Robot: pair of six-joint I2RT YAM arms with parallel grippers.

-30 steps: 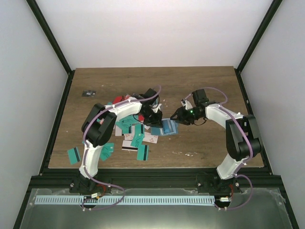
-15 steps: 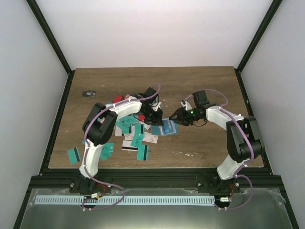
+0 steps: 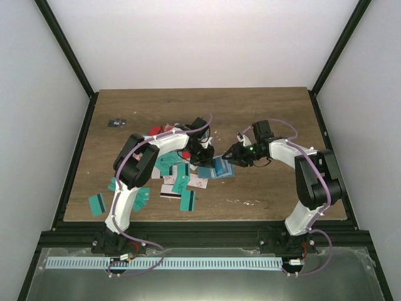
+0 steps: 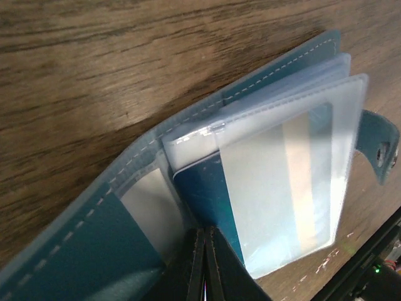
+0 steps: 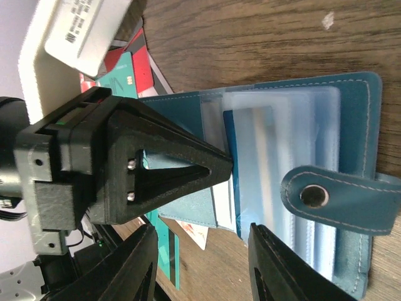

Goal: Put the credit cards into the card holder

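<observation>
Evidently the left gripper (image 4: 202,266) is being held fully closed, its tip set against the outer edge of a teal card (image 4: 203,188). The teal card is being fed into a clear pocket (image 4: 282,188) of the card holder (image 4: 75,251); whether it is being pinched cannot be told. The card holder is lying open on the table (image 4: 94,63). The right gripper (image 5: 200,235) is being held partly open over its right side, contact unclear. Next, a straight push along the pocket is probably being called for.
</observation>
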